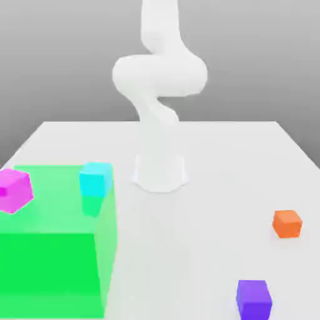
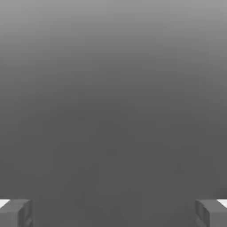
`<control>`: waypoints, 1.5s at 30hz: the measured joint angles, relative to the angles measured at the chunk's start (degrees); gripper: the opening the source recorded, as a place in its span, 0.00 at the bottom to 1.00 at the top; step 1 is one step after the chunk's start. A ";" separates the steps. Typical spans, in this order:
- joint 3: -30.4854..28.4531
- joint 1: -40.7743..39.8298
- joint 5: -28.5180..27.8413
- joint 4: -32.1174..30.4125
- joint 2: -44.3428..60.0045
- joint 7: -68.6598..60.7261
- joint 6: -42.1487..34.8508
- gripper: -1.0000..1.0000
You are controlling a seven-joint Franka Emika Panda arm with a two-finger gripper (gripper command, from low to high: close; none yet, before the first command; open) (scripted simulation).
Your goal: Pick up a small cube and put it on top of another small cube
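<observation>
Rising upright from white table (image 1: 206,250), arm (image 1: 160,75) bends midway; end effector (image 2: 113,215) fingers wide apart.

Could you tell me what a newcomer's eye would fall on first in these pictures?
Probably the big bright green block at the exterior view's left, with a small cyan cube and a small magenta cube on top. Next might come the smooth white robot arm rising behind the pale table's middle, then the small orange cube and small purple cube at the exterior view's right.
</observation>
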 joint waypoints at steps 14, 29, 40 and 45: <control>11.46 -2.99 -8.69 -2.22 29.46 15.51 9.47 0.50; 14.41 2.80 -12.22 -4.30 59.48 27.39 21.05 0.50; 10.35 6.25 -16.28 -2.66 67.63 30.68 27.11 0.00; 15.02 3.71 -10.69 -5.20 58.50 26.83 20.64 0.00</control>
